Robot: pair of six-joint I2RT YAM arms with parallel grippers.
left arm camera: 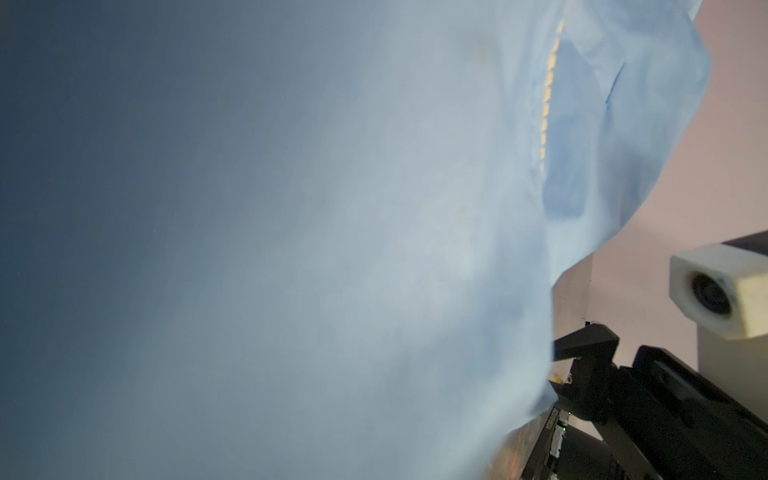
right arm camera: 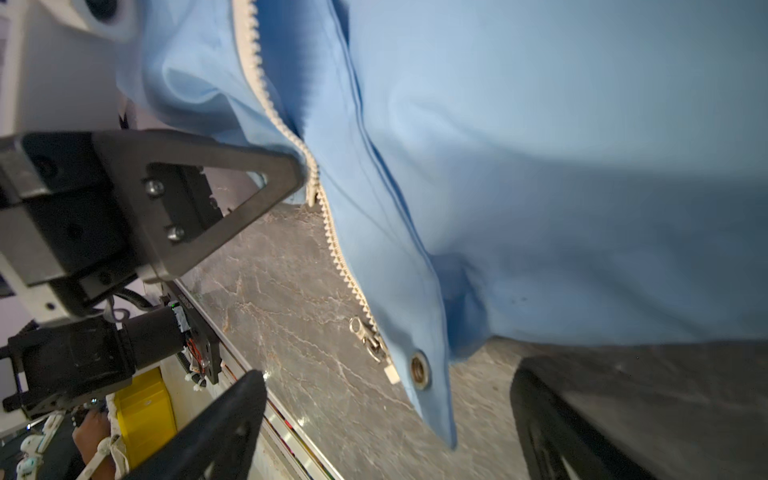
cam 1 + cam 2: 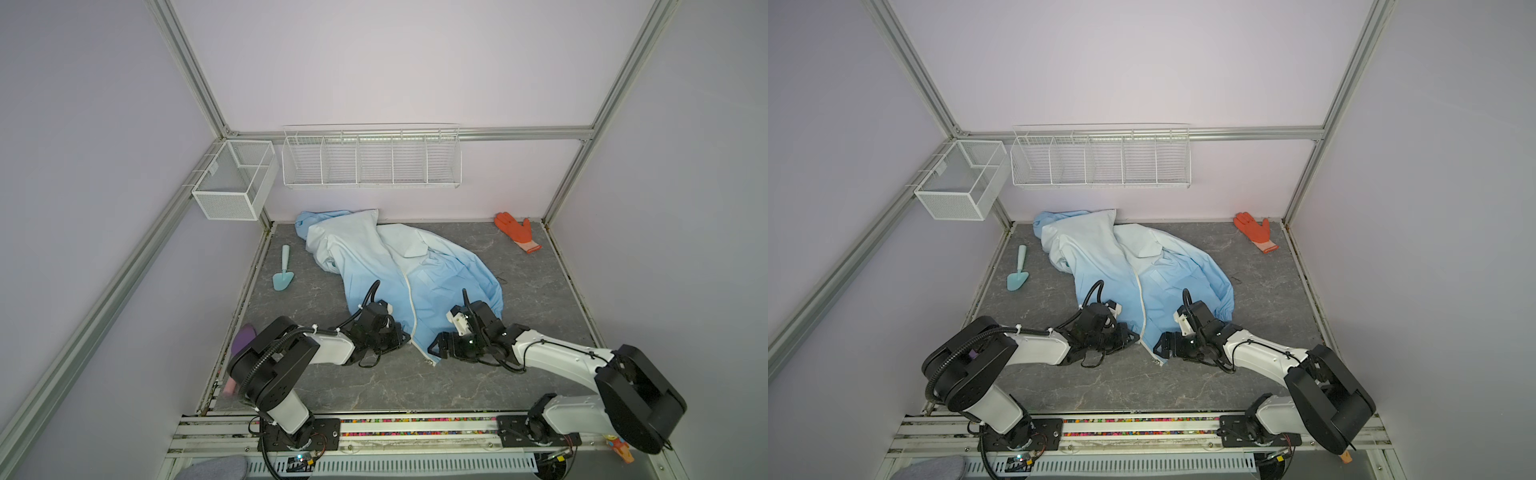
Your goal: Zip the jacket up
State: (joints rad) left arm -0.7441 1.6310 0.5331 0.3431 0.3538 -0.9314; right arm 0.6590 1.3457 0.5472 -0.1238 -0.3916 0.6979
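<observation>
The light-blue jacket (image 3: pixel 436 270) (image 3: pixel 1167 274) lies crumpled on the grey table, its white zipper (image 3: pixel 409 299) parted at the near hem. My left gripper (image 3: pixel 405 336) (image 3: pixel 1136 336) is shut on the jacket's left front edge, right at the zipper tape. In the right wrist view its black finger (image 2: pixel 249 178) presses that edge. Cloth fills the left wrist view (image 1: pixel 291 249) and hides the left fingers. My right gripper (image 3: pixel 434 347) (image 2: pixel 386 415) stands open around the right hem corner, where the metal slider (image 2: pixel 370 338) and an eyelet (image 2: pixel 419 371) sit.
An orange glove (image 3: pixel 517 232) lies at the back right. A teal trowel (image 3: pixel 283 274) rests left of the jacket. A white wire rack (image 3: pixel 372 158) and a mesh basket (image 3: pixel 232 178) hang on the walls. A purple object (image 3: pixel 243 336) sits behind the left arm.
</observation>
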